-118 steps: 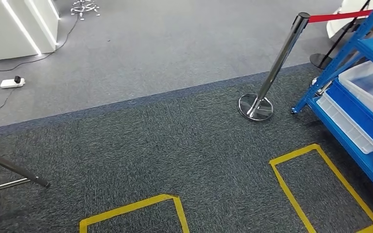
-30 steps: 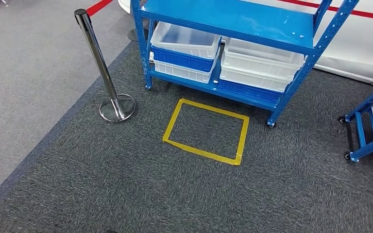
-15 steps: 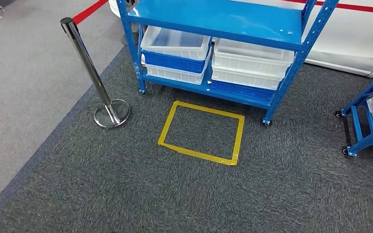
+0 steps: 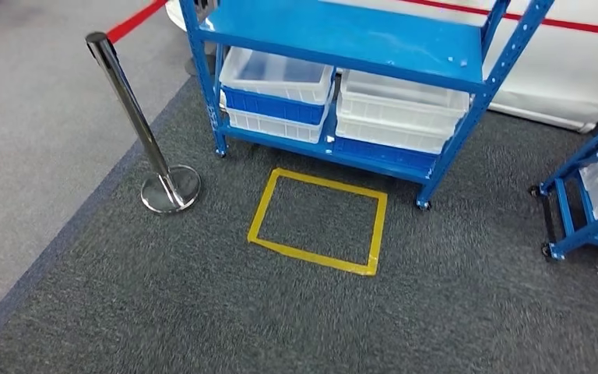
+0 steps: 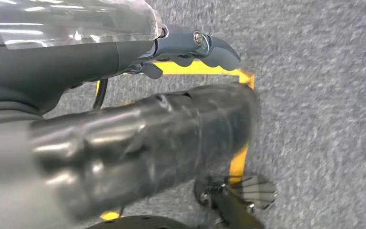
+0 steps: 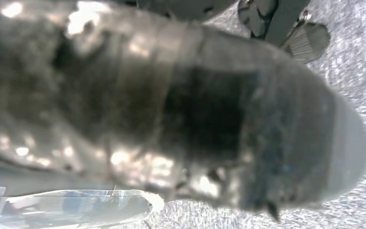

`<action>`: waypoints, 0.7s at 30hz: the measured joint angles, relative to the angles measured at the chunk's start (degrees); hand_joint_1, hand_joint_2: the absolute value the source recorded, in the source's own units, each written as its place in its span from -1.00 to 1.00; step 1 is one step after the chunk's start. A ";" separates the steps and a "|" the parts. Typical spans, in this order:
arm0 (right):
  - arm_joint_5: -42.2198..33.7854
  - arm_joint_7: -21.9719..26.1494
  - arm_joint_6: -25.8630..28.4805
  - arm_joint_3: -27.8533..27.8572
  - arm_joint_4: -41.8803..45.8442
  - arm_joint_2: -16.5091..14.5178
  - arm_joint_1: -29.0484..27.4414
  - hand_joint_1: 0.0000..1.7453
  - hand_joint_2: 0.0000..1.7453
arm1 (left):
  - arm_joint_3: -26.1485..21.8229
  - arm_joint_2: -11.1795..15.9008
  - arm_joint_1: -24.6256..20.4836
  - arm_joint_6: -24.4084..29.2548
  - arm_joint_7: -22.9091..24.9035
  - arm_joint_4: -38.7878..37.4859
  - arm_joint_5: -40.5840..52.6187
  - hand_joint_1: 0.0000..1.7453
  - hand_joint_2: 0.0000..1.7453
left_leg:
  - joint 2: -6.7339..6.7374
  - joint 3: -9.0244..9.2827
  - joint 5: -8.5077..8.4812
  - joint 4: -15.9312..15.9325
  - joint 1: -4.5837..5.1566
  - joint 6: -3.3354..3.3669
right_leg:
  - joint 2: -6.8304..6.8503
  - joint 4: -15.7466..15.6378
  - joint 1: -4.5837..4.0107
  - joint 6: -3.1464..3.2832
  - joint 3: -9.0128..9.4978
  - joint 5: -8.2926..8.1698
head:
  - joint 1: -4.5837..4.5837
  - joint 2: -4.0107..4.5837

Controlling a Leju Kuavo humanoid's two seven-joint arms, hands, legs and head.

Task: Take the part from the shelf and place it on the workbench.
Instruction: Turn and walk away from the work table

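A blue metal shelf (image 4: 342,35) stands ahead in the head view. Its lower level holds stacked white and blue bins (image 4: 276,78) and a second stack (image 4: 401,101); I cannot make out a part inside them. On the carpet before the shelf lies a yellow taped rectangle (image 4: 261,214). In the left wrist view my left hand (image 5: 138,100) hangs above the carpet, its dark fingers (image 5: 214,50) slightly bent with nothing in them. My right hand (image 6: 195,109) appears as a blurred thick thumb close to the right wrist camera, hiding its fingers.
A chrome stanchion (image 4: 136,117) with a red belt (image 4: 132,19) stands left of the shelf, at the border of dark and light carpet. A second blue wheeled rack (image 4: 584,195) is at the right edge. A white panel (image 4: 576,70) runs behind the shelf.
The camera has turned: the shelf, earlier at the right edge, now stands ahead. Over the last second the view has crept slightly further right. Nothing was picked up.
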State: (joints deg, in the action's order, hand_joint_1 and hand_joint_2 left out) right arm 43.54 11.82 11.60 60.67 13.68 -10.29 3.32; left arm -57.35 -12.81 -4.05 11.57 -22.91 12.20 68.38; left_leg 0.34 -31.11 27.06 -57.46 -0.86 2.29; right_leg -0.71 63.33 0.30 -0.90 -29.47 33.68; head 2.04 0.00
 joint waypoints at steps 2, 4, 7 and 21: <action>0.00 0.03 -0.04 0.00 0.00 0.00 0.02 -1.00 -1.00 | 0.00 0.00 -0.09 -0.01 -0.02 0.00 0.02 -1.00 -1.00 | 0.06 0.39 0.41 0.06 0.00 0.20 | 0.08 7.00 0.22 -0.47 -4.53 2.90 | 0.03 0.00; 0.03 0.03 -0.11 0.00 0.00 0.00 -0.02 -1.00 -1.00 | 0.00 0.00 -0.06 -0.02 -0.01 0.00 0.05 -1.00 -1.00 | 0.08 1.01 1.06 0.04 -0.02 0.12 | 0.15 10.31 0.46 -0.77 -7.84 2.76 | 0.03 0.00; 0.13 0.02 -0.24 0.00 0.00 0.03 -0.31 -1.00 -1.00 | 0.00 -0.07 0.13 -0.01 0.05 0.00 0.07 -1.00 -1.00 | 0.05 2.76 2.35 0.06 -0.14 -0.44 | 0.51 2.05 0.58 -0.66 -6.07 -4.76 | 0.06 0.00; 0.28 0.01 0.01 -0.01 0.00 0.15 -0.29 -1.00 -1.00 | 0.00 -0.17 -0.07 -0.03 0.15 0.00 0.07 -1.00 -1.00 | 0.16 -5.36 5.01 -12.09 -0.11 -2.55 | 0.27 -4.36 -0.43 2.90 -1.40 -4.87 | -0.01 0.00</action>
State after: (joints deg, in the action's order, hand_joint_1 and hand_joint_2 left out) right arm 43.82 11.82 11.60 60.66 13.68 -10.14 3.03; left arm -57.35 -12.98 -4.12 11.54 -22.76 12.20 68.46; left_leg 0.49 -36.47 32.07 -69.55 -0.97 -0.27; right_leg -0.44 58.97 -0.14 2.00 -30.86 28.81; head 2.03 0.00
